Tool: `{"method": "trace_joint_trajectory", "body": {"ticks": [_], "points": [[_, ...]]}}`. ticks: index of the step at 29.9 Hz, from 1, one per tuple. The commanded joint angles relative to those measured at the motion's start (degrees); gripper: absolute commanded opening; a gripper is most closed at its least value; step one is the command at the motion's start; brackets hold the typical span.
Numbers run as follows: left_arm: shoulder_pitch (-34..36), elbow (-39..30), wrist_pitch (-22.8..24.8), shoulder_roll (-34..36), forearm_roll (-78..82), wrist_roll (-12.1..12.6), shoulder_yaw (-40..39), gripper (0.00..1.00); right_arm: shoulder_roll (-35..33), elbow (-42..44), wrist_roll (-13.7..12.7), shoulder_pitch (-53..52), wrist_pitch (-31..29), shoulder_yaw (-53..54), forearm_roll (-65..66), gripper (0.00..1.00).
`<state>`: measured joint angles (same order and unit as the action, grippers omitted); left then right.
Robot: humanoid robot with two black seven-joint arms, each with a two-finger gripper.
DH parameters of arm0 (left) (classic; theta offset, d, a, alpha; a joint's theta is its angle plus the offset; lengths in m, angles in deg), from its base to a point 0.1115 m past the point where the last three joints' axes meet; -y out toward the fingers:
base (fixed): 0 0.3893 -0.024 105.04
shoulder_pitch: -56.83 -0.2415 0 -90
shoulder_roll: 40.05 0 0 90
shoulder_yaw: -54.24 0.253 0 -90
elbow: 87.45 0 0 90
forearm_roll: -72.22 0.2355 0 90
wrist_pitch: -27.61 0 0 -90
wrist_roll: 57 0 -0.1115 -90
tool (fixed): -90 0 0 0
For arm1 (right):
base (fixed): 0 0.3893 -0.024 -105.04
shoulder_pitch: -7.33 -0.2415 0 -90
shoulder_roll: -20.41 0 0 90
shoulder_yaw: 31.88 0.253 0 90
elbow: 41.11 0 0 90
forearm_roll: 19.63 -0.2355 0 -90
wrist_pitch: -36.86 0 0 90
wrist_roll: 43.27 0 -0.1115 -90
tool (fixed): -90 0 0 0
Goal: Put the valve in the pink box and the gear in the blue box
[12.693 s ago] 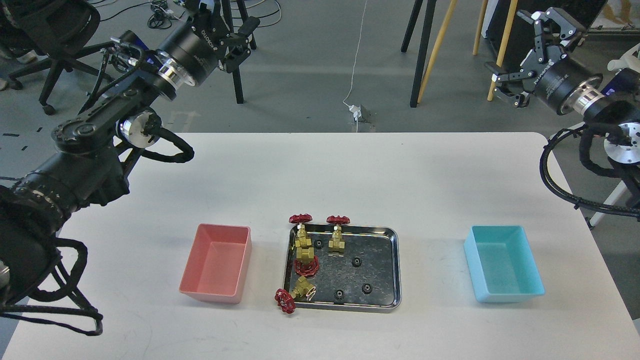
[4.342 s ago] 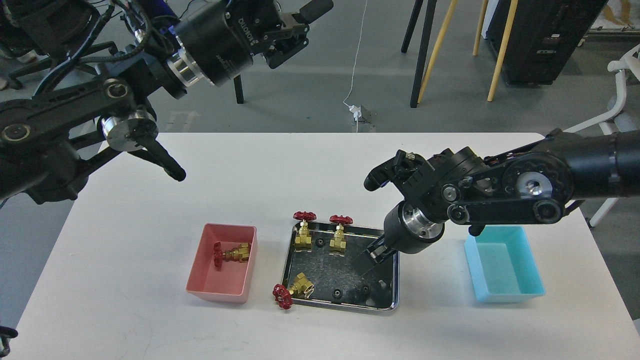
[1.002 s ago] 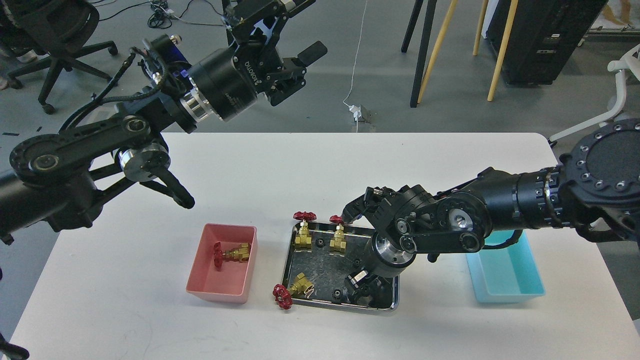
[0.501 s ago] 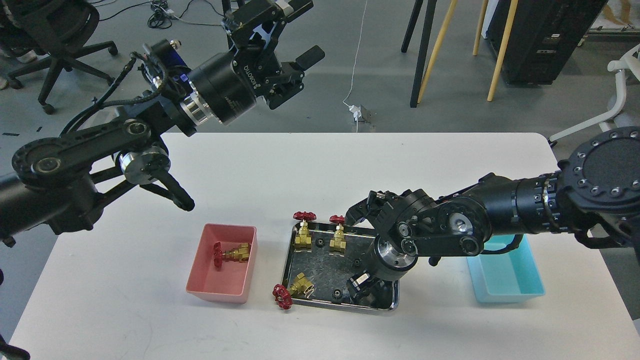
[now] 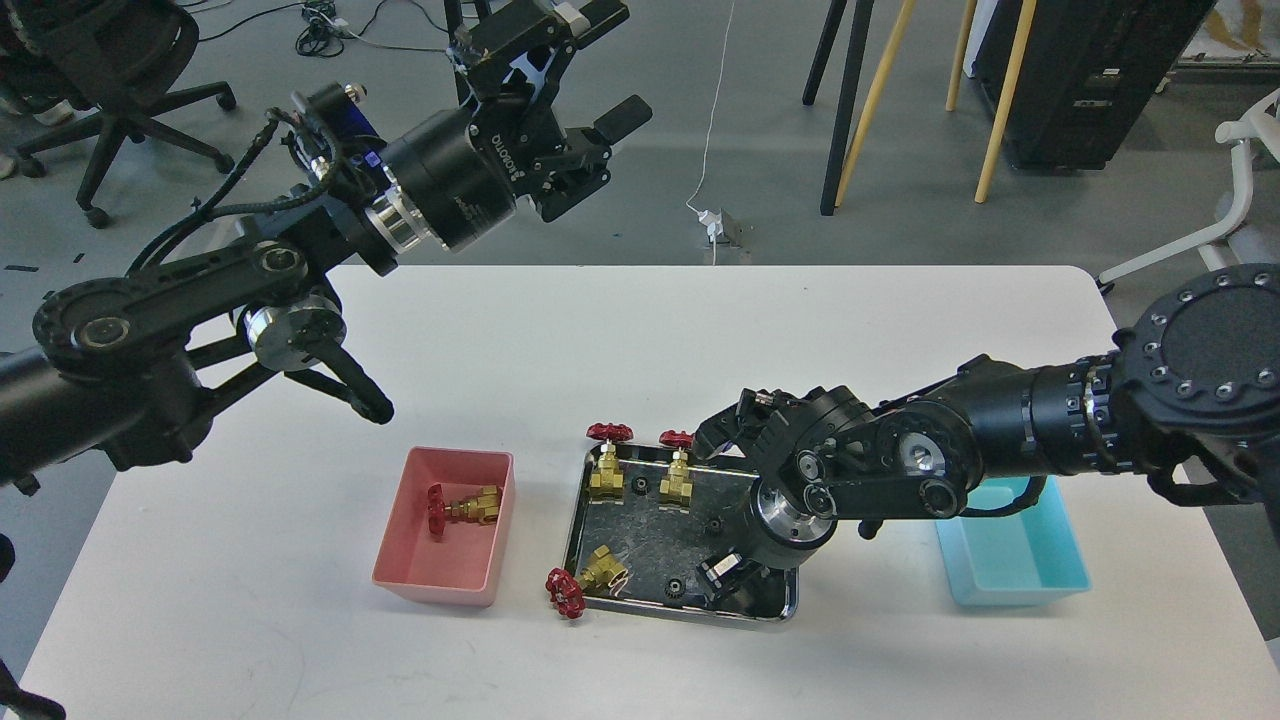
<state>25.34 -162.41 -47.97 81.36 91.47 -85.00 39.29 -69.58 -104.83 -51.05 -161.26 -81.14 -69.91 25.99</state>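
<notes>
One valve [image 5: 462, 507] lies in the pink box [image 5: 440, 592]. Two valves [image 5: 605, 466] [image 5: 676, 472] lie at the back of the metal tray [image 5: 574, 520]. Another valve [image 5: 590, 577] lies at its front left corner, with its red wheel over the rim. Black gears [image 5: 640, 486] [image 5: 713, 524] [image 5: 676, 588] lie in the tray. My right gripper [image 5: 726, 580] points down into the tray's front right corner; its dark fingers cannot be told apart, and whatever lies under them is hidden. The blue box [image 5: 1015, 596] is partly behind my right arm. My left gripper [image 5: 585, 70] is open, high above the table's far left.
Chair legs, stand legs and cables are on the floor beyond the table's far edge. My right forearm crosses above the table between the tray and the blue box.
</notes>
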Motion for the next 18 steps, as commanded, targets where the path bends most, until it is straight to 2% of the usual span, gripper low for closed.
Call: {"method": "trace_joint_trajectory", "body": {"ticks": [1, 3, 11, 18], "points": [[-0.42, 0.00, -0.09, -0.13, 0.00, 0.00, 0.00, 0.87, 0.00, 0.00, -0.04, 0.02, 0.00, -0.03, 0.00, 0.47], [-0.42, 0.00, -0.09, -0.13, 0.00, 0.00, 0.00, 0.87, 0.00, 0.00, -0.04, 0.02, 0.00, 0.05, 0.00, 0.45], [-0.51, 0.00, -0.01, -0.13, 0.00, 0.00, 0.00, 0.87, 0.00, 0.26, -0.04, 0.90, 0.00, 0.05, 0.08, 0.28], [-0.60, 0.00, -0.09, -0.21, 0.00, 0.00, 0.00, 0.87, 0.00, 0.35, -0.04, 1.16, 0.00, -0.03, 0.08, 0.20]]}}
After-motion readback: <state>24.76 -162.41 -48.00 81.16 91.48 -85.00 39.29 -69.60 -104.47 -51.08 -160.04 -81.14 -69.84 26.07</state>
